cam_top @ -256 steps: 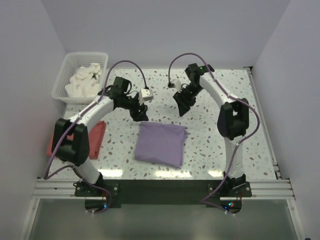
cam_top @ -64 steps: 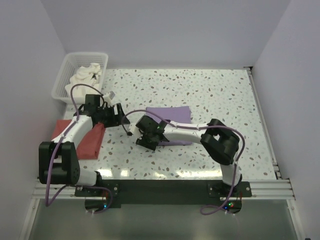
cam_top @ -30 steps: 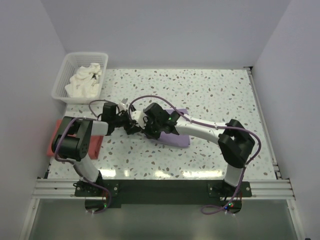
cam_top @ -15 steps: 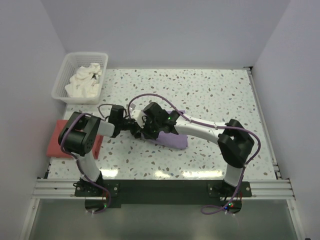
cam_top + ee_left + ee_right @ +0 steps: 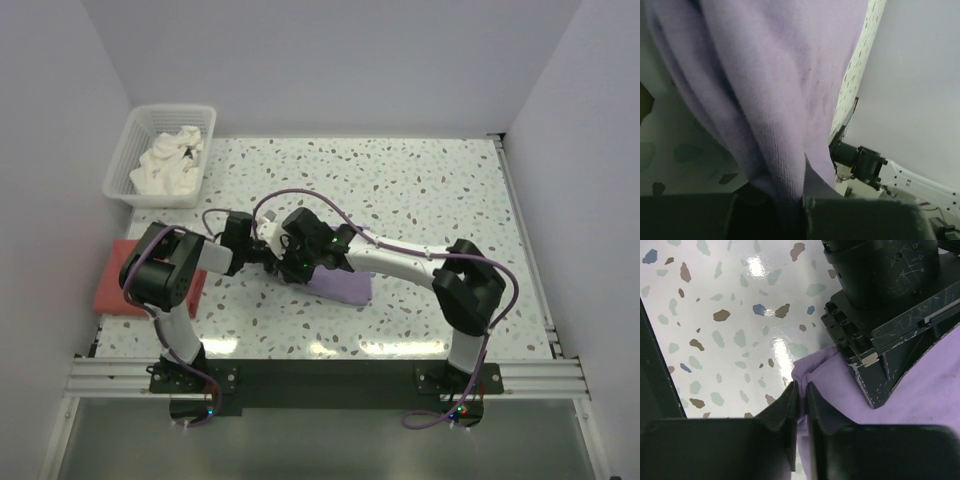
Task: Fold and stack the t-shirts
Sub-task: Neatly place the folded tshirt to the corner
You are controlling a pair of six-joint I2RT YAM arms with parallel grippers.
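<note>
A folded purple t-shirt (image 5: 347, 287) lies mid-table, mostly under the right arm. Both grippers meet at its left edge. My left gripper (image 5: 268, 252) reaches in from the left, and in the left wrist view it (image 5: 802, 210) is shut on a hanging fold of the purple t-shirt (image 5: 765, 75). My right gripper (image 5: 801, 405) holds a small bunched corner of the purple t-shirt (image 5: 935, 405) between nearly touching fingers, right beside the left gripper's black body (image 5: 885, 300). A folded red t-shirt (image 5: 112, 285) lies at the table's left edge.
A white basket (image 5: 125, 140) at the back left holds crumpled white t-shirts (image 5: 168, 165). The speckled table (image 5: 450, 190) is walled on three sides. The two arms cross close together over the left middle.
My left gripper has reached the purple t-shirt's left edge and shut on it. The right gripper stays on the same edge, its fingers much tighter. The shirt has shifted a little leftward.
</note>
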